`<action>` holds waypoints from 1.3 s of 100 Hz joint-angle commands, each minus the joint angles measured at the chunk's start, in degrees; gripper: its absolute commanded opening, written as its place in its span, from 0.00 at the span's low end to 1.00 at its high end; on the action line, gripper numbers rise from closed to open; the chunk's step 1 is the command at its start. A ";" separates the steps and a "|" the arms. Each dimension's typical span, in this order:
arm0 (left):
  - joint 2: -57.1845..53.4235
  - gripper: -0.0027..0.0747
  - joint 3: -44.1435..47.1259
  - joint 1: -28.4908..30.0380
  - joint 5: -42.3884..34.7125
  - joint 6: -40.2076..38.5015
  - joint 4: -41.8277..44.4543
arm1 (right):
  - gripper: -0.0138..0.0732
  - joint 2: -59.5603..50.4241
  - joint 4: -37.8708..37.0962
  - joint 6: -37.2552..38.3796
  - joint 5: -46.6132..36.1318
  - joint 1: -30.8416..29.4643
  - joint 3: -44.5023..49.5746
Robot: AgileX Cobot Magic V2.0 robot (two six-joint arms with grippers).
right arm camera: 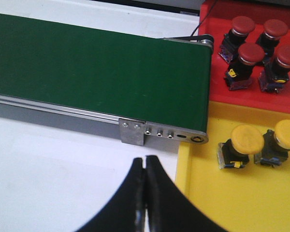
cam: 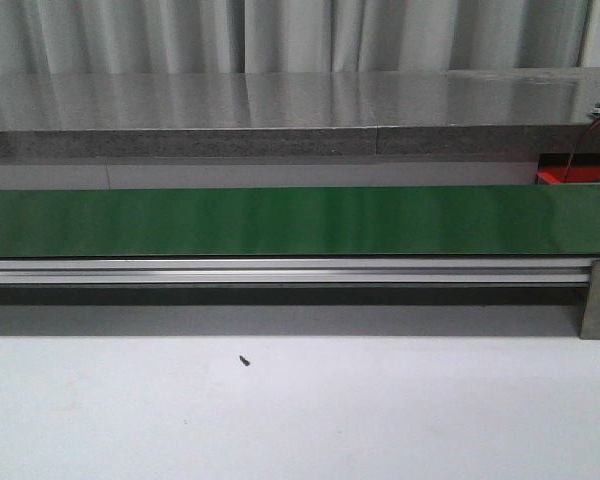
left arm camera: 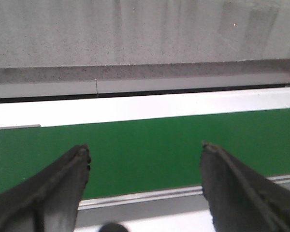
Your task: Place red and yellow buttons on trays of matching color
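The long green conveyor belt (cam: pixel 280 220) carries no button. Left hand (left arm camera: pixel 145 159) hovers over it, spread wide. Right hand (right arm camera: pixel 145 169) is pressed together, empty. Red mushroom-head buttons (right arm camera: pixel 251 54) sit in the red plastic tray (right arm camera: pixel 217 94); yellow mushroom-head buttons (right arm camera: pixel 247 139) occupy the yellow plastic tray (right arm camera: pixel 222 198). Hold until a button arrives, then grip its body squarely.

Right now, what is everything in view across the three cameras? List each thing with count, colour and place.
conveyor belt: one, green, across the table, nothing on it
red buttons: four, on the red tray
red tray: one, at the belt's end
yellow buttons: two, on the yellow tray
yellow tray: one, next to the red tray
small dark speck: one, on the white table
left gripper: open, over the belt
right gripper: shut, empty, beside the yellow tray
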 commanded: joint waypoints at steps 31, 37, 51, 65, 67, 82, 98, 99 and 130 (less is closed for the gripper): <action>19.29 0.66 -20.39 17.12 1.01 -1.16 -0.57 | 0.05 -0.13 1.66 -0.23 -2.93 0.05 -1.37; 23.63 0.66 -24.63 18.85 1.11 -1.25 -0.57 | 0.05 -0.13 1.66 -0.23 -2.93 0.05 -1.37; 33.98 0.66 -33.61 21.24 2.12 -1.63 -0.57 | 0.05 -0.13 1.66 -0.23 -2.93 0.05 -1.37; 44.35 0.66 -42.33 23.84 5.93 -1.63 -0.46 | 0.05 -0.13 1.66 -0.23 -2.87 0.05 -1.37; 45.92 0.66 -43.65 24.26 6.61 -1.63 -0.32 | 0.05 -0.13 1.66 -0.23 -2.87 0.05 -1.37; 56.23 0.66 -51.54 27.05 8.92 -1.63 -0.23 | 0.05 -0.13 1.66 -0.23 -2.92 0.05 -1.37; 63.86 0.66 -56.28 28.35 8.92 -1.63 1.47 | 0.05 -0.13 1.66 -0.23 -2.92 0.05 -1.37; 64.43 0.66 -56.55 28.48 8.92 -1.63 1.91 | 0.05 -0.13 1.66 -0.23 -2.92 0.05 -1.37; 73.87 0.66 -58.42 29.22 4.57 -7.15 13.03 | 0.05 -0.13 1.66 -0.23 -2.92 0.05 -1.37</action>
